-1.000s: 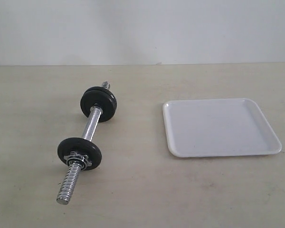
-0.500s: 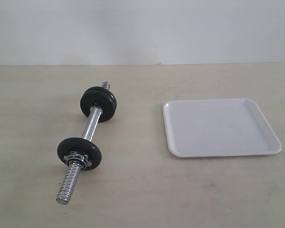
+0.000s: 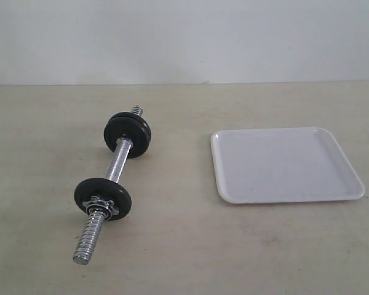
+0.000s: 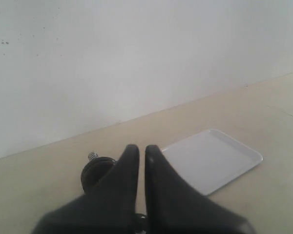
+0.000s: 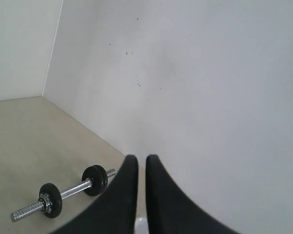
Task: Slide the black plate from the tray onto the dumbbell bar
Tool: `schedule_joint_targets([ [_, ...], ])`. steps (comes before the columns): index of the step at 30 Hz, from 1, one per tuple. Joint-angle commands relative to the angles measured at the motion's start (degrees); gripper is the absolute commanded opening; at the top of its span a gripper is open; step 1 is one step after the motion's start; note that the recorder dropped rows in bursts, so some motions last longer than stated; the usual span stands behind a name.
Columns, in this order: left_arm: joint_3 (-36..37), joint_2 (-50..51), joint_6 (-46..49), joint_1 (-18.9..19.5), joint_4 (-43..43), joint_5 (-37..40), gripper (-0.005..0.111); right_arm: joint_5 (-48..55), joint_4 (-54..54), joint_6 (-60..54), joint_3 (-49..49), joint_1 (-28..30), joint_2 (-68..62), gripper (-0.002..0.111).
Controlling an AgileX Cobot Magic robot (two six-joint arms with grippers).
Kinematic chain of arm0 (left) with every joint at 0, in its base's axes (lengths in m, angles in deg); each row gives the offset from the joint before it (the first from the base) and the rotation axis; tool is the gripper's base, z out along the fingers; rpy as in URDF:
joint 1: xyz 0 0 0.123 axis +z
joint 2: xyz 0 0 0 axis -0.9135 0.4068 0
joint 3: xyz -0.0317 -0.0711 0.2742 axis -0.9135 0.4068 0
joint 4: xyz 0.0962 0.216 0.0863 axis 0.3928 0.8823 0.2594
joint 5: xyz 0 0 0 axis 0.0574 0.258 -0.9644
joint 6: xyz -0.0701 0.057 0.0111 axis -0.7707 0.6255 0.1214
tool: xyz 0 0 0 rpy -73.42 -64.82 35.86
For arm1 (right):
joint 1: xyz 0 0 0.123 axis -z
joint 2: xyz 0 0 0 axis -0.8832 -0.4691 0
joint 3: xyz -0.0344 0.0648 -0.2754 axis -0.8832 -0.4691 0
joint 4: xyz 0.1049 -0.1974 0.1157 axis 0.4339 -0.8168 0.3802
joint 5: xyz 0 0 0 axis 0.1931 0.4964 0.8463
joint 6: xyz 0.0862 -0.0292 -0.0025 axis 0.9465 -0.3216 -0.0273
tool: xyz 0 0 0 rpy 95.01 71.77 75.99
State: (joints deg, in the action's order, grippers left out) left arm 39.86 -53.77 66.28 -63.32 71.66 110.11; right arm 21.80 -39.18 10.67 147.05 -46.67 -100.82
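One bench (image 3: 184, 264) carries the tray (image 3: 283, 163), bare of discs, and, well apart, the dumbbell bar (image 3: 118, 161); the black plate (image 3: 128, 132) likely sits in its far-end pair. Left end effector (image 4: 137, 156) and right end effector (image 5: 138, 163) are clenched on nothing, clear of the bar. Sliding step looks finished; next move calls only for a seating check.

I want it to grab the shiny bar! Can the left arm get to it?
Probably yes: nothing stands around the dumbbell bar, though the left gripper is shut and must open first.
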Motion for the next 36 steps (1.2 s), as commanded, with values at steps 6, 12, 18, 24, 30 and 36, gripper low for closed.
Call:
schedule_joint_targets([
  [6, 6.04, -3.99, 0.86, 0.12, -5.63, -5.81, 0.004, -0.31, -4.61, 9.18, -12.71, 0.06, 12.55, 0.001],
  [12, 10.66, -8.27, 4.85, 0.12, -11.98, -12.87, 0.004, -9.34, -1.81, 10.55, -23.70, 0.06, 15.02, 0.000],
  [18, 13.23, -11.93, 7.75, 0.12, -14.00, -18.10, 0.004, -25.49, 3.42, 5.70, -35.78, 0.06, 14.69, 0.000],
  [24, 13.47, -12.59, 12.03, 0.12, -15.76, -20.29, 0.004, -37.46, 3.87, 5.81, -47.52, 0.06, 14.61, 0.000],
  [30, 15.11, -12.59, 12.03, 0.12, -15.76, -22.28, 0.004, -48.25, 3.87, 9.14, -55.23, 0.06, 14.57, 0.000],
  [36, 15.15, -12.59, 12.62, 0.12, -15.25, -24.91, 0.004, -51.73, 2.19, 9.14, -61.56, 0.06, 12.59, 0.000],
])
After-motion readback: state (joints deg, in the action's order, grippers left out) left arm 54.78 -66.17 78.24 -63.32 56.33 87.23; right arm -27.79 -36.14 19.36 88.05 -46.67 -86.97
